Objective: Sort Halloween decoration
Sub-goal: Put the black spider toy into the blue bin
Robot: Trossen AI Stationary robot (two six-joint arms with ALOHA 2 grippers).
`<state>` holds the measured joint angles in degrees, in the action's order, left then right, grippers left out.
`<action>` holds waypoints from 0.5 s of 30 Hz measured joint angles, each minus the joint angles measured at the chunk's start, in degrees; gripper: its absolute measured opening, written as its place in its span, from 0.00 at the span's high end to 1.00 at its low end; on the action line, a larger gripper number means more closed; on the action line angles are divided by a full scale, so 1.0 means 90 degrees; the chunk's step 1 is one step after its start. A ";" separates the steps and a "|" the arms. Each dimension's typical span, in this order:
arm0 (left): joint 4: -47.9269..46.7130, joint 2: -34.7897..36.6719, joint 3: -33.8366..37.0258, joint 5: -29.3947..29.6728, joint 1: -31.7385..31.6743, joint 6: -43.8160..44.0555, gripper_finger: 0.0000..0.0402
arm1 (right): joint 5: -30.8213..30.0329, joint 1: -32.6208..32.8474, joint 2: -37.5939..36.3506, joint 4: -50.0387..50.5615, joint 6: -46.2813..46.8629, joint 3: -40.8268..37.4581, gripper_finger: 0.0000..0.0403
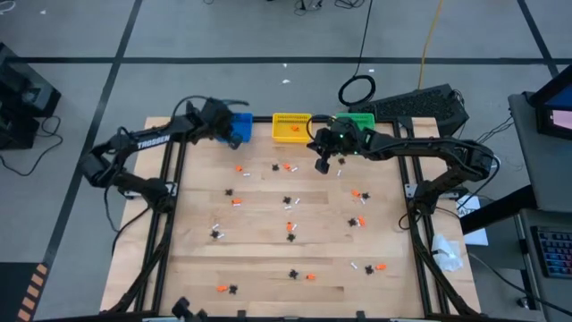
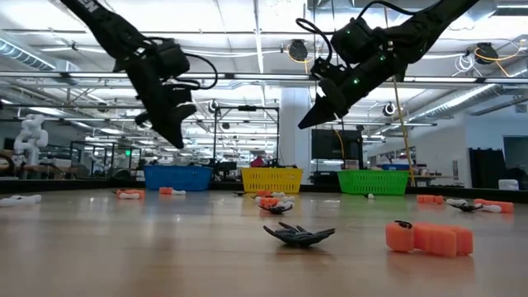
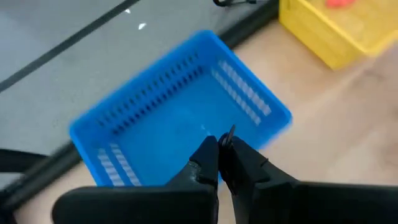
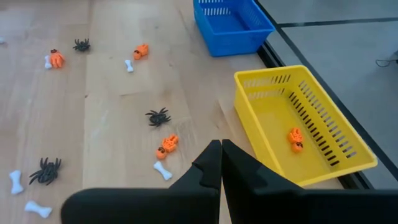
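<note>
Halloween decorations lie scattered on the wooden table [image 1: 268, 268]: black spiders [image 1: 287, 200], orange pieces [image 1: 238, 167] and white bones [image 4: 162, 170]. My left gripper [image 3: 220, 142] hangs above the blue bin [image 3: 180, 106], shut, with a thin black sliver [image 3: 231, 132] poking out at its tips. My right gripper [image 4: 221, 147] is shut and holds nothing, raised above the table just in front of the yellow bin [image 4: 298, 124]. One orange piece lies in that bin. My left gripper pinches a tiny black piece between its two fingertips; only a thin leg-like sliver [image 3: 231, 132] shows past them, and the fingers hide the rest. The fingers slant down toward the blue bin, and the piece is lifted clear of table and bin.
Three bins stand in a row at the table's far edge: blue [image 1: 239, 125], yellow [image 1: 290, 127], green [image 1: 360, 121]. In the low view a black spider [image 2: 299, 234] and an orange piece [image 2: 429, 238] lie near the front. A keyboard [image 1: 420, 103] lies on the desk at the right.
</note>
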<state>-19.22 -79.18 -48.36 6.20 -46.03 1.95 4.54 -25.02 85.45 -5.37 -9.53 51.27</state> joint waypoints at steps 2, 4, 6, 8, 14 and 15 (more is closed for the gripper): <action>-0.0053 -0.0310 -0.0383 -0.0159 -0.0193 -0.0125 0.97 | 0.0001 0.0011 0.0000 0.0000 0.0009 0.0000 1.00; -0.0235 -0.0697 -0.0716 -0.0362 -0.0361 -0.0214 0.97 | 0.0000 0.0042 0.0000 0.0003 0.0032 0.0000 1.00; -0.0501 -0.1133 -0.1033 -0.0489 -0.0476 -0.0336 0.97 | 0.0001 0.0050 0.0000 0.0005 0.0033 0.0000 1.00; -0.0817 -0.1558 -0.1362 -0.0501 -0.0554 -0.0472 0.97 | 0.0000 0.0071 0.0000 0.0018 0.0038 0.0000 1.00; -0.1283 -0.2530 -0.1904 -0.0498 -0.0751 -0.0592 0.97 | 0.0000 0.0086 0.0002 0.0107 0.0001 0.0000 1.00; -0.1283 -0.2624 -0.1938 -0.0500 -0.0771 -0.0594 0.97 | 0.0000 0.0086 0.0002 0.0107 -0.0001 0.0000 1.00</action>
<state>-30.76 -102.80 -65.80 1.70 -52.97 -3.39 4.54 -24.25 85.47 -4.40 -9.54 51.27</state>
